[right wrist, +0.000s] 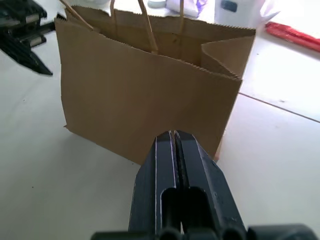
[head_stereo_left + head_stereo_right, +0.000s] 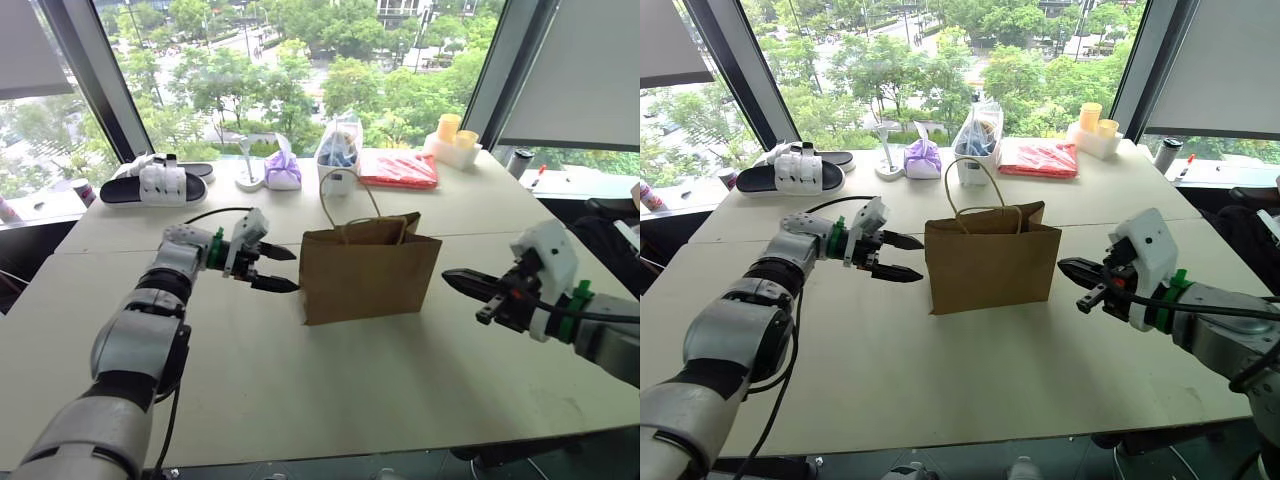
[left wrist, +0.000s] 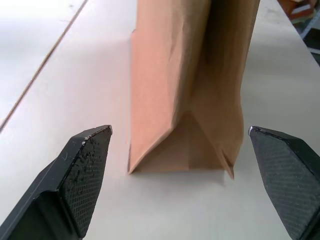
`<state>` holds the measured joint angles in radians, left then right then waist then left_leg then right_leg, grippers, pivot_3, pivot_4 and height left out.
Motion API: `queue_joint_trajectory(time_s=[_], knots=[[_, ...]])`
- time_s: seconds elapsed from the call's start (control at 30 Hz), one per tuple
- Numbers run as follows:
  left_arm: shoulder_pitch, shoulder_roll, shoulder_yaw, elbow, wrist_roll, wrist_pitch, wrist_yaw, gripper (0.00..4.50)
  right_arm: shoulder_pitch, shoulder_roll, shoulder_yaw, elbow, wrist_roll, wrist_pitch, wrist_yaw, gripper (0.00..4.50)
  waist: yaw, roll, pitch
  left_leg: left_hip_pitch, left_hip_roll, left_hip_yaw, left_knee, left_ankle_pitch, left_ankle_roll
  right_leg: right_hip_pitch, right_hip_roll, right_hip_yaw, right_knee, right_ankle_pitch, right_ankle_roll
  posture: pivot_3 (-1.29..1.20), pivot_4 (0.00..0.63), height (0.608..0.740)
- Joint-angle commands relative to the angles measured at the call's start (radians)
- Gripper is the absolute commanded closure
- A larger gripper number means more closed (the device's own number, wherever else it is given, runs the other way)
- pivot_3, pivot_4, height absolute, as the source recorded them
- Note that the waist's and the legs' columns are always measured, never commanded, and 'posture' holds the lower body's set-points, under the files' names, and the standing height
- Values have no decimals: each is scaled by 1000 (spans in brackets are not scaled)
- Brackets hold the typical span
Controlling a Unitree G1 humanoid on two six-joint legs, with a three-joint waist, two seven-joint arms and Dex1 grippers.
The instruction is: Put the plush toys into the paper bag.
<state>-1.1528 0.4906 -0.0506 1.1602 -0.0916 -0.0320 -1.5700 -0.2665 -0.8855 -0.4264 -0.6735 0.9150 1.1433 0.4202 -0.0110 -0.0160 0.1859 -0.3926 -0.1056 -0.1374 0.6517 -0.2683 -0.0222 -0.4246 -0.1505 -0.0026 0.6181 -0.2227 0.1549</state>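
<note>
The brown paper bag (image 2: pixel 370 275) stands upright and open-topped in the middle of the table, its loop handles raised. My left gripper (image 2: pixel 290 270) is open just left of the bag, pointing at its narrow side; in the left wrist view the two fingers (image 3: pixel 85 170) stand wide apart either side of the bag's folded end (image 3: pixel 185 75), not touching it. Right of the bag, a short gap away, my right gripper (image 2: pixel 447 276) is shut and empty, its tip (image 1: pixel 173 134) aimed at the bag's broad face (image 1: pixel 140 95). The plush toys are out of view.
Along the far edge by the window lie black-and-white slippers (image 2: pixel 155 183), a purple cloth pouch (image 2: pixel 282 170), a white container with clear plastic (image 2: pixel 338 155), a red flat packet (image 2: pixel 400 168) and yellow cups (image 2: pixel 452 135). Bare tabletop lies in front of the bag.
</note>
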Motion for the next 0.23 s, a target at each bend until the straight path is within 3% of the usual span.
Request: queue_joint_trajectory(time_s=[0.03,0.23], knots=[[127,42,76,-273,-110,170,8,18,0,-43,48,19,-64,-82,58,4500,-2,0,0,0,0,-1,0,0,0,0,0,0,0,0,0,0,150,740],[500,57,158,-1012,-317,598,233,18,-11,-52,119,51,-99,-145,126,4500,-8,0,0,0,4,-2,-1,0,0,-1,0,2,0,0,0,0,150,740]])
